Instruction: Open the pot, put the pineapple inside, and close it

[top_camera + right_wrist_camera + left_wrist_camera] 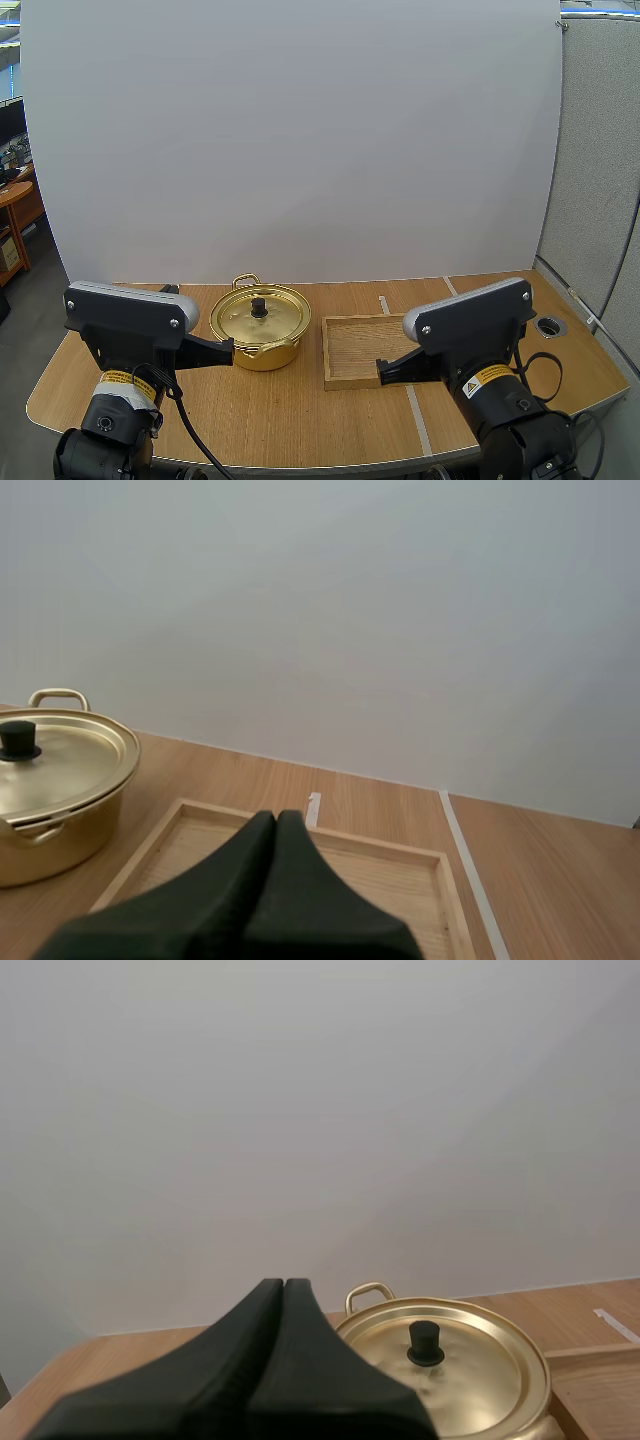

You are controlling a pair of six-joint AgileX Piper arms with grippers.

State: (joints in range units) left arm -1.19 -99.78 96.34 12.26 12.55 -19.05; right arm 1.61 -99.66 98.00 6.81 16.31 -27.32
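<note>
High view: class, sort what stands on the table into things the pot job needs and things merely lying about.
Belongs to the job:
round golden metal pot; golden lid with black knob, on the pot; left gripper, shut; right gripper, shut.

Just lying about:
shallow rectangular wooden tray beside the pot; light wooden table beneath both.

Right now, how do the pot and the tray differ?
The pot is round, shiny gold metal; the tray is rectangular pale wood. The pot stands tall, closed by its lid; the tray is shallow and open-topped. The pot lies ahead of the left claw, the tray ahead of the right claw. Both rest on the table, side by side.
</note>
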